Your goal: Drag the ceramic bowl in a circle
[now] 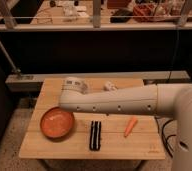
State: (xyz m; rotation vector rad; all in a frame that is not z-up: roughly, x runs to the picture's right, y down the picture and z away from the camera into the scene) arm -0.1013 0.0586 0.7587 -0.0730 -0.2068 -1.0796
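Gripper: hidden beneath the tip of the arm, over the rear-left part of the table. No read on whether it's spread or closed, that part doesn't resolve. Contact with anything: not visible either.

Arm: white, comes in from the right edge and runs almost level across the middle of the table toward the left. Its rounded end sits just behind the bowl's rear rim in this view.

Bowl: orange-red, shallow, upright, flat on the wood near the front-left corner, a little in from both edges. Looks apart from the gripper.

Other stuff:
- black striped packet lying near the middle of the front edge, just right of the bowl, not touching it
- small orange carrot-like piece right of the packet, tilted
- small whitish lump near the rear edge, just behind the arm
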